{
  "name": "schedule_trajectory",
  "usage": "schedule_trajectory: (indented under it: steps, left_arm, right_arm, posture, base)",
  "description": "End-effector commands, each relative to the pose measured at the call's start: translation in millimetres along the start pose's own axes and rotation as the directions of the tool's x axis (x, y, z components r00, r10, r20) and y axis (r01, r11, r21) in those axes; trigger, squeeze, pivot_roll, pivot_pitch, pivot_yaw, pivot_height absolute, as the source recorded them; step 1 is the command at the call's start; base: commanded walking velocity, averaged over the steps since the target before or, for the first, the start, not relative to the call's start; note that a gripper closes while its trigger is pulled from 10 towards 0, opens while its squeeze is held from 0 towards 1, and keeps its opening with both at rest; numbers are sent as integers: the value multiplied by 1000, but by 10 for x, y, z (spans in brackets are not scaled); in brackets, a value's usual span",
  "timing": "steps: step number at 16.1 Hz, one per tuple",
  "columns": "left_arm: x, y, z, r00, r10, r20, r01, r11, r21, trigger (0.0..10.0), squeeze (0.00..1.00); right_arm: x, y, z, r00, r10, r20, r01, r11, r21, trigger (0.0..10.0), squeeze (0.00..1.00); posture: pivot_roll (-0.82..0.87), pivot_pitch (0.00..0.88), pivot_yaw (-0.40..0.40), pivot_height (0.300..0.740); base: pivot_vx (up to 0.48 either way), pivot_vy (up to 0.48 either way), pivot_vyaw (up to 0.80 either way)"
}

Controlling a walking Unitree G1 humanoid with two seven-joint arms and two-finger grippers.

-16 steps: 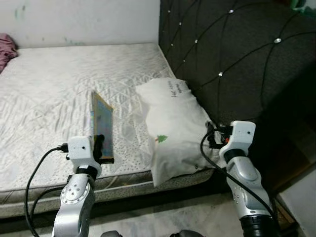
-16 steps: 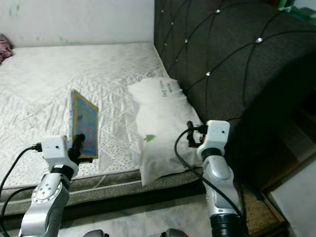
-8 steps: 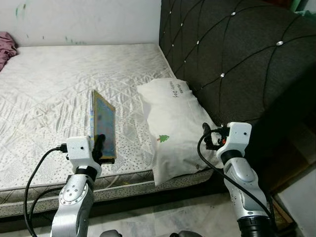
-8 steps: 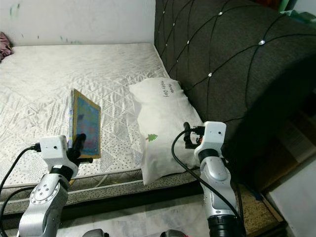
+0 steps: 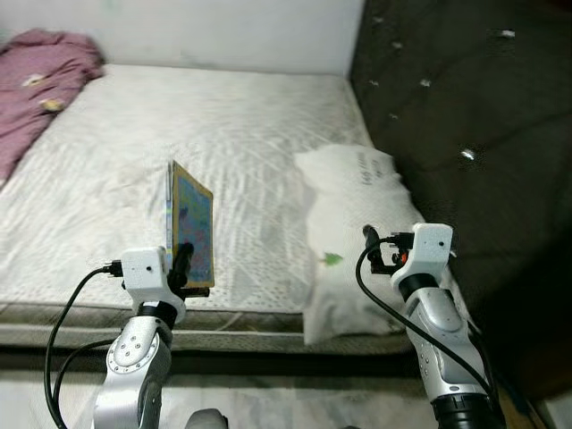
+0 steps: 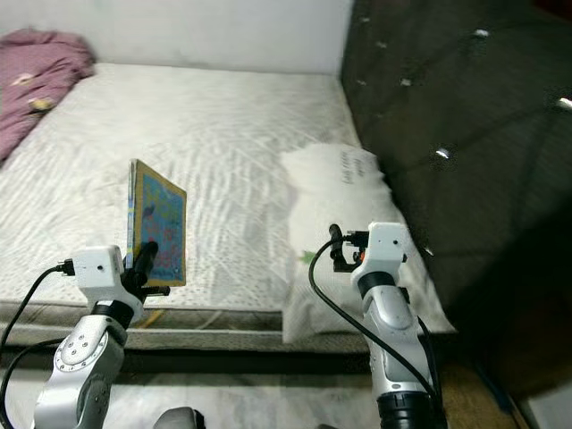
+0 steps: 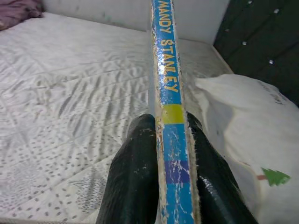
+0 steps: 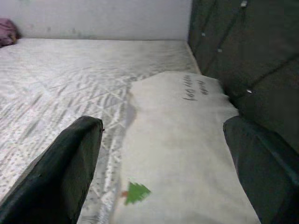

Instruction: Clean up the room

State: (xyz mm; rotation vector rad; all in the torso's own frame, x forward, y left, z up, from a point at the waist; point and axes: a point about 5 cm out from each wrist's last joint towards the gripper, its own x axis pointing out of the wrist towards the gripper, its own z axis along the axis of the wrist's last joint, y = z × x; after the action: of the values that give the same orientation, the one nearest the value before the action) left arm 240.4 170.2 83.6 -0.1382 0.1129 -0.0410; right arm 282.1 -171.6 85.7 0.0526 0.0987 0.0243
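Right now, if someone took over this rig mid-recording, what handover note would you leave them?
Left hand: shut on the book, held upright by its spine above the mattress edge.
Right hand: open, empty, hovering over the white pillow beside the dark headboard.
Pink cloth lies at the mattress's far left corner.
Done: book picked up.
Left: put the book away; probably the cloth and pillow too.

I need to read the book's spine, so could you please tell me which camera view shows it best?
The left wrist view: the book fills the centre spine-on, "MANDY STANLEY" legible, clamped in the left gripper. Both eye views show its colourful cover upright above the mattress, the spine too thin to read.
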Motion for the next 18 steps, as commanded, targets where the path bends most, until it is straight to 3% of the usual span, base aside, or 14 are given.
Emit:
schedule_trajectory:
  steps: [1,9,15,18]
  left_arm:
    - [8,-13,121,998,-19,55,19,1000,8,10000,0]
    - [35,-25,109,999,-27,47,27,1000,7,10000,0]
    - [60,-26,83,999,-25,25,24,999,23,10000,0]
    - [64,-18,75,1000,-4,23,3,1000,29,10000,0]
  right_arm:
    - [9,-2,64,1000,2,18,-2,1000,-3,10000,0]
    - [27,-37,60,1000,-25,9,25,1000,0,10000,0]
    - [41,-50,53,999,-40,0,40,999,12,10000,0]
    - [42,-53,55,999,-37,2,36,999,10,10000,0]
  posture:
    - [-8,32,-26,740]
    - [-12,31,-29,740]
    - [-13,26,-27,740]
    - [-10,23,-28,740]
  base:
    - [322,0,444]
    - [339,0,0]
    - [0,0,-751]
    - [0,0,0]
